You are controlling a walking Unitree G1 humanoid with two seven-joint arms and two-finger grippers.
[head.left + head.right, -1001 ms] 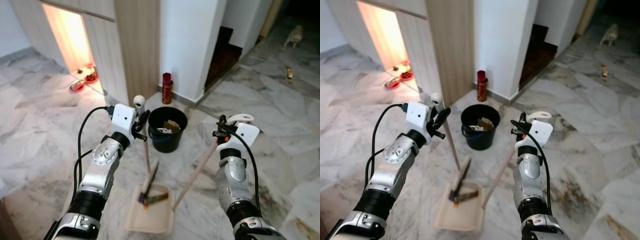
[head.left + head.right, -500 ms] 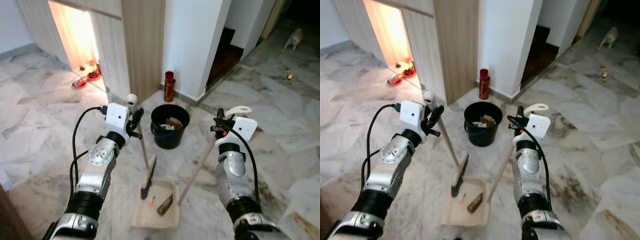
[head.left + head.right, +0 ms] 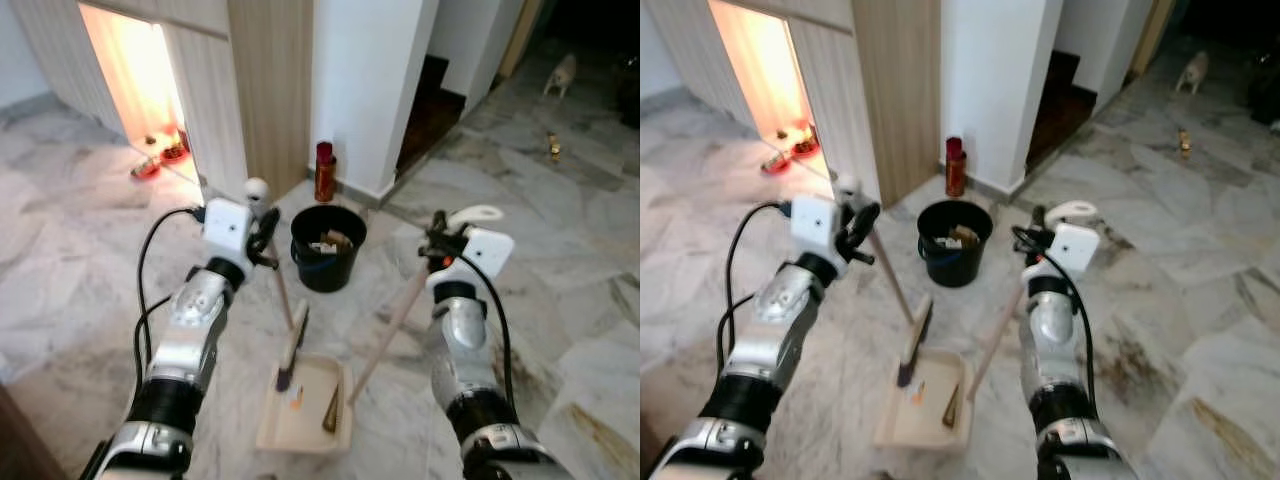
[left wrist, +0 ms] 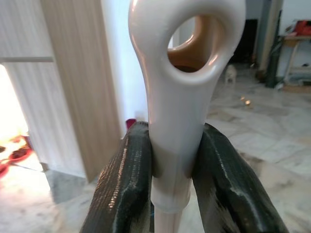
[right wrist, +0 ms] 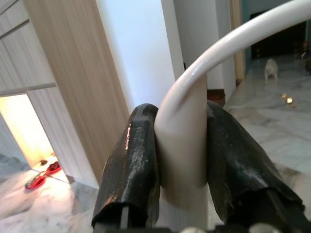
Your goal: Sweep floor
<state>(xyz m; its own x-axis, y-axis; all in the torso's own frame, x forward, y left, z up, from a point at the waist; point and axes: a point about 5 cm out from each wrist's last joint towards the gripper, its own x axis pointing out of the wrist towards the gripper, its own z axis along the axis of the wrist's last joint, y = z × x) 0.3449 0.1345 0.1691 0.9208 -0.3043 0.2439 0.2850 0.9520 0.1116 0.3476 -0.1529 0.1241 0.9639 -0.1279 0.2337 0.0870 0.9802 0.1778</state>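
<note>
Left eye view: broom (image 3: pixel 290 345) over dustpan (image 3: pixel 305 405) (no labels legible).

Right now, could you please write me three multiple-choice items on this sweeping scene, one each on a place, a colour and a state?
1. Where is the bucket?
A. On the floor beyond the dustpan
B. Inside the dustpan
C. On the staircase

2. What colour is the bucket?
A. White
B. Black
C. Red

3. What is the left gripper doing?
A. Hanging open
B. Shut on the bucket rim
C. Shut on the broom handle

Answers: 1 A, it stands near the white wall past the dustpan; 2 B, its walls are black; 3 C, both fingers press the handle's white end.
</note>
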